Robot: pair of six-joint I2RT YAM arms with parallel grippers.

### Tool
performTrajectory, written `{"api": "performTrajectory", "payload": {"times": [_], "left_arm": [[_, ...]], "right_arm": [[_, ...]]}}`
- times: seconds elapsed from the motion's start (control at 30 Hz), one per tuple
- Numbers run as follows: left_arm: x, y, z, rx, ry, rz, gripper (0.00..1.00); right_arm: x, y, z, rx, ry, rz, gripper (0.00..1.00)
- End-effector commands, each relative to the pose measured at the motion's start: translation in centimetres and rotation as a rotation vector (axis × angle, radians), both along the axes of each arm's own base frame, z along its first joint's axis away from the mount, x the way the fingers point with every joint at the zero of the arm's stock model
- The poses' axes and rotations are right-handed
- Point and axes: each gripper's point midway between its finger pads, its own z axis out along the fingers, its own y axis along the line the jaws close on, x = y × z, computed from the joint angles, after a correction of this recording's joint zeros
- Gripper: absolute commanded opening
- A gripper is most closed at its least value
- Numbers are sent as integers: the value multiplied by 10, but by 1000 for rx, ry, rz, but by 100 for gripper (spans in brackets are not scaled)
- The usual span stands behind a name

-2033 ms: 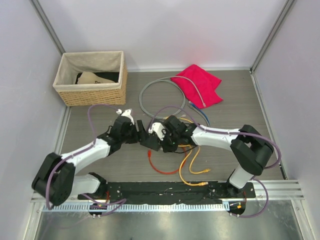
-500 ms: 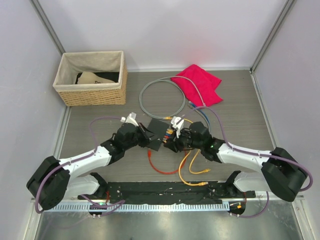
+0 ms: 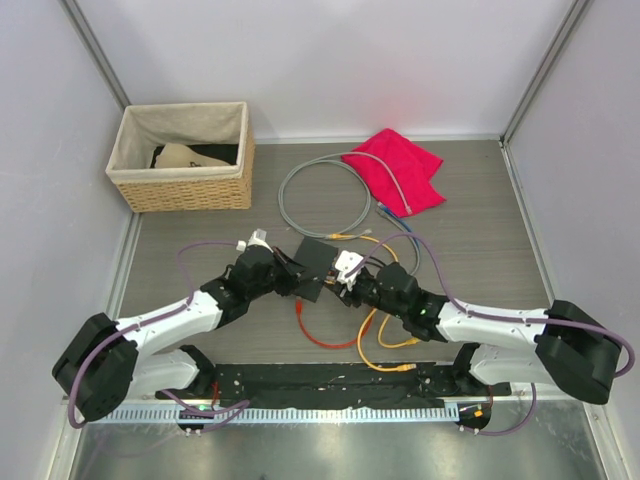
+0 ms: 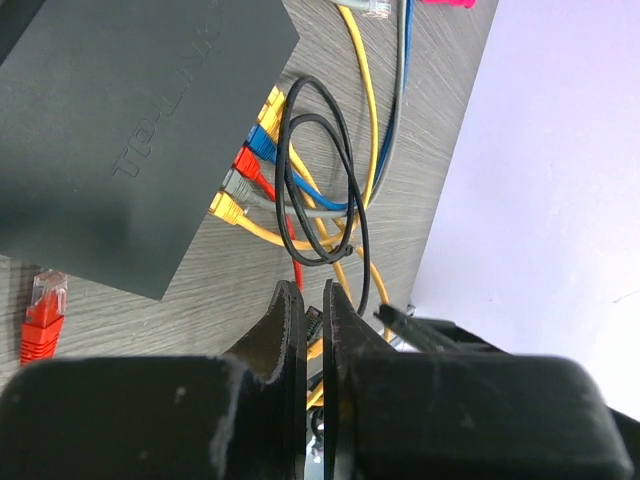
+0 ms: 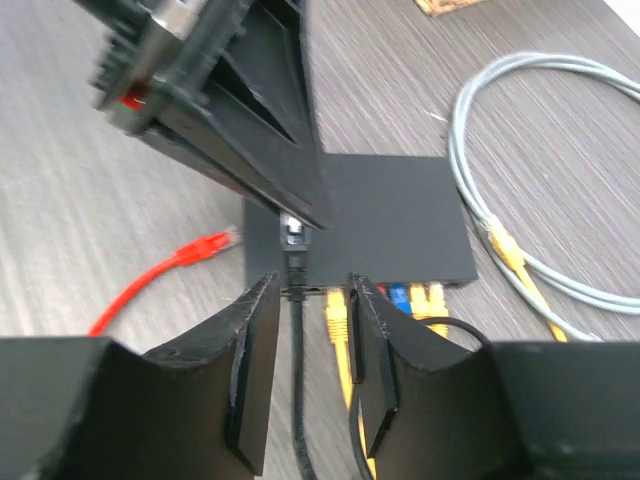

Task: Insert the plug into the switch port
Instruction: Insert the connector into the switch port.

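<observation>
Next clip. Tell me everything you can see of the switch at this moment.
The switch is a flat, thin, dark grey box, matte plastic by its look, with raised lettering on top. It lies flat on the table, skewed to its edges. Six plugs fill sockets along one long edge: yellow, yellow, blue, red, grey, yellow. The left hand, shut on a black plug, holds it over that edge; whether it touches cannot be told.
</observation>
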Motion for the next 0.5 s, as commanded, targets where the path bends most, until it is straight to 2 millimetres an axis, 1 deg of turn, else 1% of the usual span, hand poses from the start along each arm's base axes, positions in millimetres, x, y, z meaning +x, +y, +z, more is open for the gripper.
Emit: {"api": "performTrajectory", "payload": {"times": [0.0,0.03,0.1,0.23,0.37,0.47], "left_arm": [[6,-8,19,-44,-20,3,0],[5,-8,19,-41,-19,1,0],[6,-8,20,-43,-21,4,0],[6,-9,19,-42,-16,1,0],[6,-10,18,-40,-13,-4,0],[6,-11,19,-42,-14,-9,0]], "right_arm": [[17,7,21,29,-96,-48,38],[17,9,17,19,-93,-42,37],[16,13,17,14,-88,-25,35],[11,22,17,13,-82,5,34],[10,25,16,11,-80,9,34],[13,24,14,2,-88,-5,33]]}}
